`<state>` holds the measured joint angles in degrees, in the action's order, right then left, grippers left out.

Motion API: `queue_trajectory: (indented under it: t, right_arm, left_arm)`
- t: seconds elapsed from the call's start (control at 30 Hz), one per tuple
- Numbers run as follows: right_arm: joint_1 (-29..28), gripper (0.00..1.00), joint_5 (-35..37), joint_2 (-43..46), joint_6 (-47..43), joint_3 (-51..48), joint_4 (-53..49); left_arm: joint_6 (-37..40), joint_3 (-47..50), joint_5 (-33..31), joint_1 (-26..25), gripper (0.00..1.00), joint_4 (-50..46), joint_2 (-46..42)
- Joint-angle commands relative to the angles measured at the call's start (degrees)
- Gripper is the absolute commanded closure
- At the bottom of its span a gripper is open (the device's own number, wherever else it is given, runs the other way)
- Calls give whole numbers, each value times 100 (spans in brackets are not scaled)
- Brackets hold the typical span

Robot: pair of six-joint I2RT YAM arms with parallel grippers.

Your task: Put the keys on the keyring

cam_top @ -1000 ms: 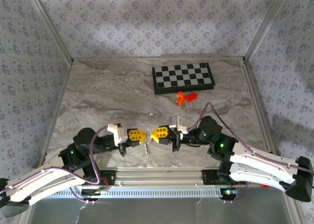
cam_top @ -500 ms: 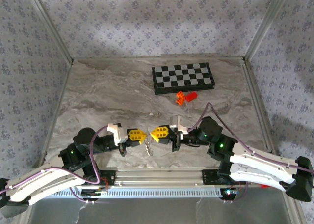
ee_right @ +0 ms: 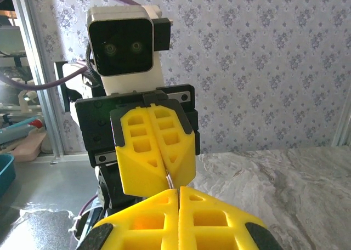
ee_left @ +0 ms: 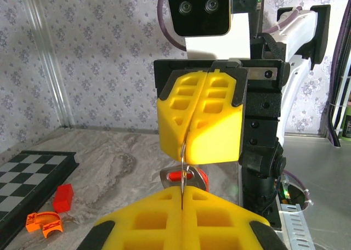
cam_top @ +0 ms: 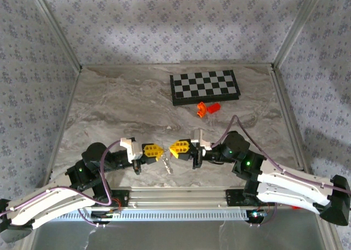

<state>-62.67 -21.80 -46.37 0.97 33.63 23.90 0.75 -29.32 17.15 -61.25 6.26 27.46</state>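
**Fig.** Left gripper (cam_top: 159,151) and right gripper (cam_top: 174,149) meet tip to tip, well to the near side of the chessboard (cam_top: 204,86). Each is pressed together on what appears to be the thin keyring (ee_left: 182,158) spanning them. The red-tagged key (ee_left: 184,177) hangs at the loop; whether it is threaded cannot be told. Risk: opposed pulling may slip the ring free and drop the key.

The top camera looks down from high behind both arms onto the whole grey marbled table (cam_top: 120,113). Each wrist camera sits close behind its own yellow gripper, the left gripper (ee_left: 181,195) or the right gripper (ee_right: 178,192), and faces the other. The top and left wrist views both see the black-and-white chessboard (cam_top: 204,87) (ee_left: 22,173).
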Motion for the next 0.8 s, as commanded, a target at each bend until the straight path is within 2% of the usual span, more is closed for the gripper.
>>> queue_trajectory:
  t: [0.0,0.77]
  right_arm:
    - [-25,100,115,108,-97,-46,201]
    - [-33,100,-43,9,-185,-39,306]
  left_arm:
    - [-36,-91,12,-45,100,319,-57]
    - [-34,-122,-2,-47,100,419,22]
